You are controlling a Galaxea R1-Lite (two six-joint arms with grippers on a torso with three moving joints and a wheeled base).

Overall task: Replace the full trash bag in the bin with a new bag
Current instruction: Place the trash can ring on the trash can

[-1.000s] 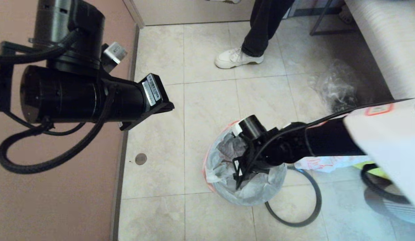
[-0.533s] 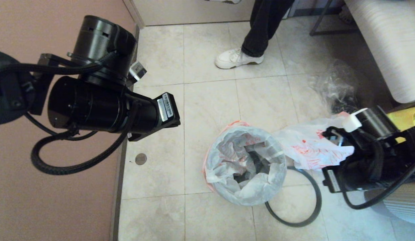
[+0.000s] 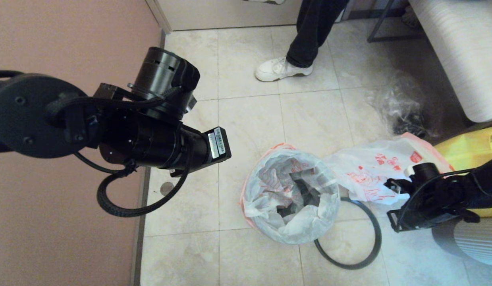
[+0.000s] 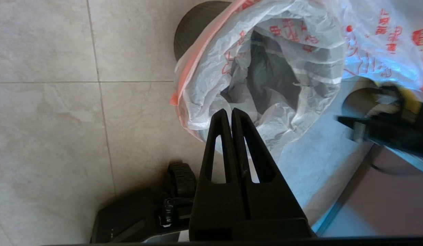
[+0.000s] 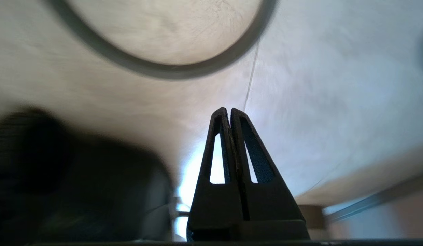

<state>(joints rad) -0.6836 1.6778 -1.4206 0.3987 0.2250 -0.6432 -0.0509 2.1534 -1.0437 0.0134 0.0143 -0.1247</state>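
**A:** You've got the bin dark grey, lined with a translucent white new bag carrying red print and a pink-orange edge.

**B:** And the ring rim on the floor?

**A:** Dark grey, you'll see it against cream marbled tiles. Beside it, the full trash bag shows white with red characters; a yellow fabric bag sits behind.

**B:** Grippers?

**A:** Left gripper and right gripper, both matte black. Wall dusty pink.
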